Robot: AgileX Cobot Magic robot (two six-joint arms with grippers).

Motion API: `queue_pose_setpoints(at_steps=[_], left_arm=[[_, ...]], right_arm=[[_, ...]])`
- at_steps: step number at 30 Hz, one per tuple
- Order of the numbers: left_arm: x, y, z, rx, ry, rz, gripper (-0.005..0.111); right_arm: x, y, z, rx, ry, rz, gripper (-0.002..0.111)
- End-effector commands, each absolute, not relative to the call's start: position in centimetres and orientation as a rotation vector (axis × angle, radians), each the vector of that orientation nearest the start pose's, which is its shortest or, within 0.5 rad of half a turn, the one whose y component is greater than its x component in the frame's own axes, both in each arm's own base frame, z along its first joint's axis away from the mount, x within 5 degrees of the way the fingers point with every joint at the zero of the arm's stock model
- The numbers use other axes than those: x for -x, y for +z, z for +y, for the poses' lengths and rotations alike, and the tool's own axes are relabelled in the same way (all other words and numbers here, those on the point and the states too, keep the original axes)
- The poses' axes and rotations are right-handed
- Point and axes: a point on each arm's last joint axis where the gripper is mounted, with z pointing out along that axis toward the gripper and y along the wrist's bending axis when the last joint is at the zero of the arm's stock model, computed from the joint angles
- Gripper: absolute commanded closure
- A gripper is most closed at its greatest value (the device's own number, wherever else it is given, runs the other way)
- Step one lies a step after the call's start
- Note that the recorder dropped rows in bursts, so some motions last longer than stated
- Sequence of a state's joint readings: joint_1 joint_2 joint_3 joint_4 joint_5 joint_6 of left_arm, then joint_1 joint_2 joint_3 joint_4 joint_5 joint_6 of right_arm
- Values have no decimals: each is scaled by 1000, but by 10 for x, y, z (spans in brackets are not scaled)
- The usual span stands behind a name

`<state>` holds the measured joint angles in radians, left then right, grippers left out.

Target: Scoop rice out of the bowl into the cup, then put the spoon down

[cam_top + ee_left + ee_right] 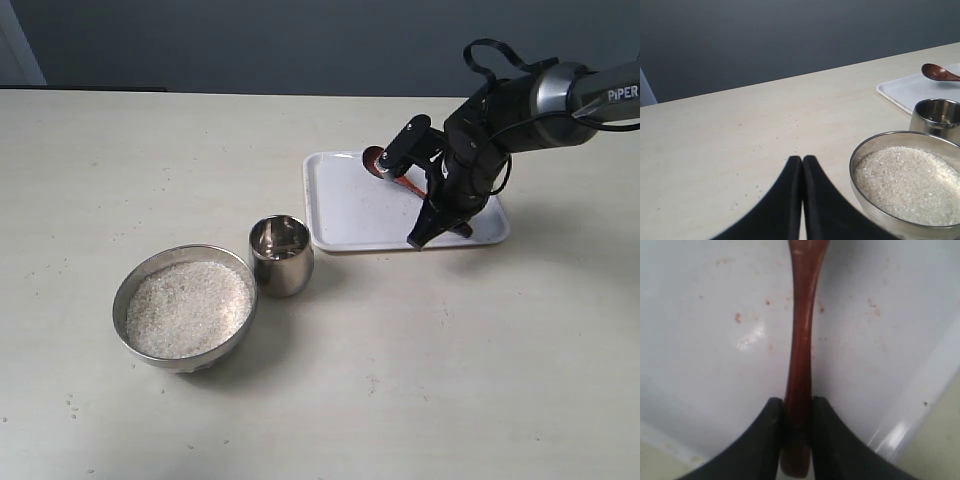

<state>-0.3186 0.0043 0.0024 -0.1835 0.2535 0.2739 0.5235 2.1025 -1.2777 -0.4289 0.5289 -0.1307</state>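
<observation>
Pale tabletop: the bowl point(118, 300) of rice point(187, 308) sits nearest, the cup point(281, 255) just beside it at 2 o'clock. Farther off, on the white tray point(350, 205), my right gripper point(797, 402) seems clamped on the spoon point(800, 340) by its handle end, with the long axis running toward 11 o'clock. My left gripper point(802, 159) is pinched closed on nothing.

Robot lab bench.
Bare pale desk point(450, 380), blank grey wall point(250, 40) beyond the right hand point(418, 238), arm point(540, 100) lettered PIPER.
</observation>
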Motion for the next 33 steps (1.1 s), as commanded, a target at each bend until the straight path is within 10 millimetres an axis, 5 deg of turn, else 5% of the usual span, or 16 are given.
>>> queue_pose_setpoints(at_steps=[1,5,11,21,24,28,33], left_arm=[[-51,192,-21,-386,-205,1679,106],[-51,192,-21,-386,-205,1679,106],[-51,192,-21,-386,-205,1679,106],[-51,192,-21,-386,-205,1679,106],[-51,192,-21,-386,-205,1679,106],[-51,192,-21,-386,-205,1679,106],[-51,192,-21,-386,-205,1679,106]], right_arm=[[-364,112,186,1311,-282,2445,80],[-363,112,186,1300,-280,2456,63],[-359,123,184,1243,-262,2511,63],[-343,193,175,1042,-208,2544,64],[-332,219,170,975,-183,2565,77],[-311,258,158,917,-173,2586,109],[-277,305,140,794,-133,2621,108]])
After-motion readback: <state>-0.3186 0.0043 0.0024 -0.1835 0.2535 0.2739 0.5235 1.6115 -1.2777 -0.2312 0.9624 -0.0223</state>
